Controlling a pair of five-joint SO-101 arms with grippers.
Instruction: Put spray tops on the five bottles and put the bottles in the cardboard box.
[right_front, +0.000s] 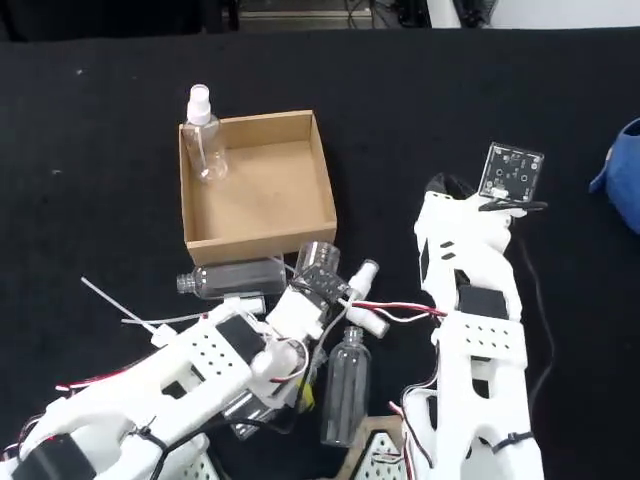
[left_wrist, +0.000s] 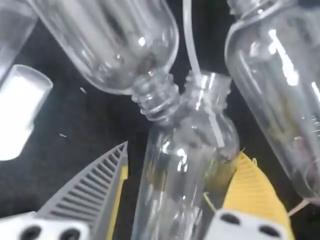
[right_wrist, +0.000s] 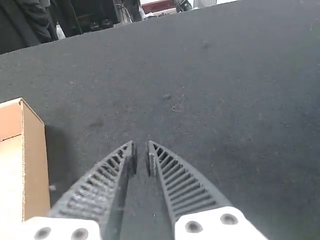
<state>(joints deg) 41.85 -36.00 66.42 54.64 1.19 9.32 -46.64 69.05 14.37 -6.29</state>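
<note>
Bottles are sitting at different stages of the job in the overhead view. One capped bottle (right_front: 203, 135) is standing upright in a corner of the cardboard box (right_front: 265, 190), an uncapped bottle (right_front: 230, 278) is lying just outside the box's near wall, and a second loose bottle (right_front: 347, 385) is lying between the two arms with a loose spray top (right_front: 363, 275) close by. The left arm (right_front: 200, 360) is bending over this clutter and the right arm (right_front: 470, 300) is stretching out off to the box's side. From the left wrist, the left gripper (left_wrist: 182, 150) is straddling a clear bottle (left_wrist: 185, 175) below its shoulder. The yellow jaw is touching the wall and the grey jaw is standing just off it, so the jaws are spread and not yet clamping. A thin dip tube (left_wrist: 189, 45) is running into the bottle's threaded neck, and a neighbouring bottle (left_wrist: 105, 40) is touching it neck to neck. From the right wrist, the right gripper (right_wrist: 140, 152) is hanging over the black tabletop (right_wrist: 225, 75), its jaws pinched nearly together on nothing. The bottles look light, thin-walled and slick, and likely to roll or squirt free. A square, moderate squeeze across the mid-body seems the safest hold.
</note>
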